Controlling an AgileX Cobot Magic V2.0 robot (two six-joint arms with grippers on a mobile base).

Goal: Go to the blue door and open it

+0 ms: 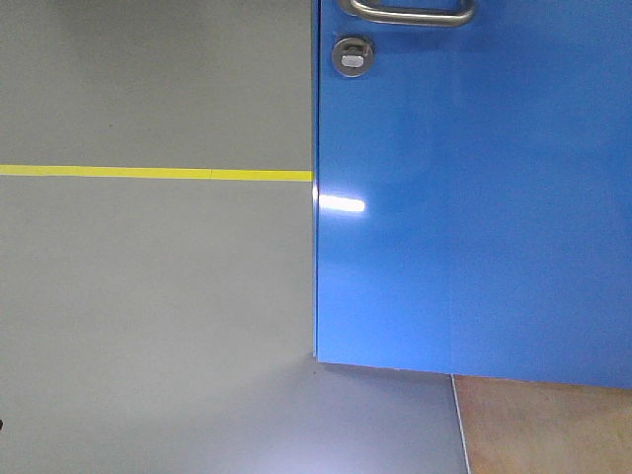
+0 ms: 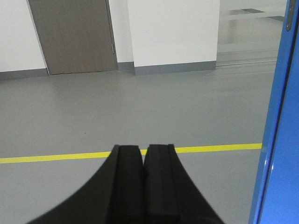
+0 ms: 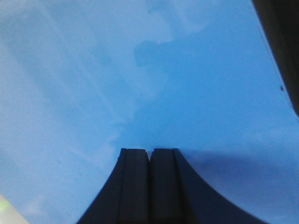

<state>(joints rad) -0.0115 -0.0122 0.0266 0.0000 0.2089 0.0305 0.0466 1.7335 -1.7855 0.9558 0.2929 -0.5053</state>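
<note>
- Front view: blue door (image 1: 474, 197) fills right half of frame, glossy, bright glare spot near its left edge, bottom edge just above floor.
- Silver lever handle (image 1: 410, 12) cut off at top of frame; round silver thumb-turn lock (image 1: 353, 55) just below it, near door's left edge.
- Grey floor (image 1: 148, 296) left of door, crossed by a yellow floor line (image 1: 148, 172) running up to door's edge.
- Orange-brown floor patch (image 1: 543, 425) under door at bottom right, thin pale seam dividing it from grey.
- No arm or gripper visible in front view.
- Left wrist view: left gripper (image 2: 142, 154) clenched, black fingers pressed together with only a thin seam between, grasping nothing, hovering over grey floor.
- Door's edge seen side-on at right border of left wrist view (image 2: 280, 140), near gripper but apart from it; metal latch plate (image 2: 290, 16) at top right on that edge.
- Beyond: yellow line across floor, white wall (image 2: 173, 32) with grey skirting, a grey-brown door (image 2: 74, 35) in far wall at upper left.
- Right wrist view: right gripper (image 3: 149, 154) clenched as well, fingers together, holding nothing, tips pointed at blue panel (image 3: 140, 70), which fills almost whole frame with faint reflections.
- Cannot tell whether right fingertips touch panel or sit just off it.
- Dark strip (image 3: 280, 42) at upper right corner, blurred, not identifiable.
</note>
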